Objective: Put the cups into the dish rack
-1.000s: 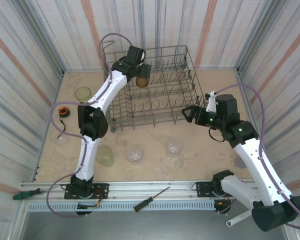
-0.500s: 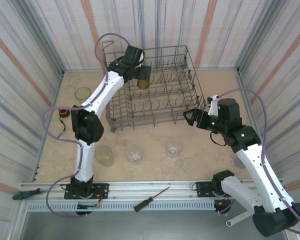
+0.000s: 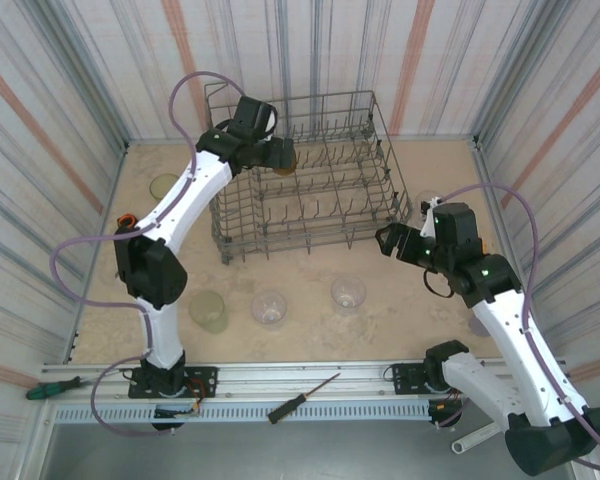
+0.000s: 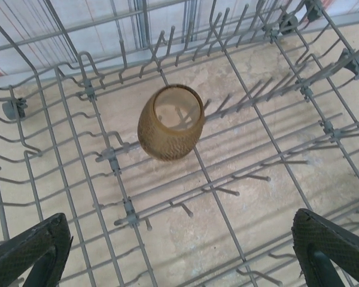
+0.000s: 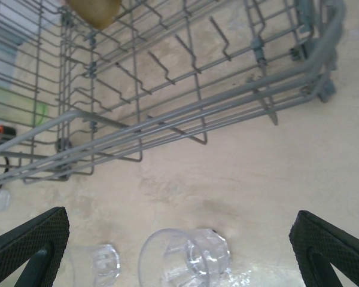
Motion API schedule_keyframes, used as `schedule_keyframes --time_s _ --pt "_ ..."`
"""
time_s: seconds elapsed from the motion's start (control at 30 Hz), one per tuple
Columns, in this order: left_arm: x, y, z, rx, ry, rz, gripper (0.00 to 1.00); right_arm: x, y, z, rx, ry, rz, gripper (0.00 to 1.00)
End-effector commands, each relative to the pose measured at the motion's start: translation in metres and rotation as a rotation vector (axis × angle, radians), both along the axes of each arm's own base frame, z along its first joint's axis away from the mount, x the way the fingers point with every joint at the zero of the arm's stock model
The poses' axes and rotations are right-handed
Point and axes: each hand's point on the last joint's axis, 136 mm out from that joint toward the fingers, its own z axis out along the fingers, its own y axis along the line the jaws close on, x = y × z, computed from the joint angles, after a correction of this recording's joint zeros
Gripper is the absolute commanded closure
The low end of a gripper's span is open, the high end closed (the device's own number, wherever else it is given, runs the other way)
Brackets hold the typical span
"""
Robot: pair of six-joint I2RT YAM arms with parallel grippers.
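Amber cup (image 4: 170, 122) lies tipped among the tines toward the far-left end of the dish rack (image 3: 320, 205). Its long axis slants, with the mouth aimed up at my left wrist camera and the base down on the wires. My left gripper (image 4: 185, 251) hangs above it, jaws wide, gripping nothing. The right gripper (image 5: 179, 239), equally spread and empty, hovers outside the rack's near-right corner above a clear cup (image 5: 182, 257) on the table. Since a second ago, the left elbow has swung outward and the right gripper has backed away from the rack.
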Motion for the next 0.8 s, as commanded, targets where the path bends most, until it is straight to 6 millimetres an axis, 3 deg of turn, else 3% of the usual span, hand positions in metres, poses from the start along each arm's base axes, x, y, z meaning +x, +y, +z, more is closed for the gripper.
schedule_keyframes --time_s 0.0,0.23,0.5,0.77 --pt "-0.017 0.0 0.013 -0.035 -0.005 -0.004 0.01 -0.005 -0.019 -0.005 -0.029 0.017 -0.094 0.01" --pt "-0.034 -0.002 0.024 -0.066 -0.022 -0.024 0.02 -0.011 -0.047 -0.012 -0.063 0.061 -0.216 0.01" --pt "-0.055 -0.011 0.018 -0.098 0.0 -0.078 0.01 -0.025 -0.073 -0.024 -0.109 0.127 -0.323 0.01" --pt "-0.076 -0.018 0.019 -0.144 -0.016 -0.104 0.01 -0.046 -0.113 -0.04 -0.22 0.25 -0.501 0.01"
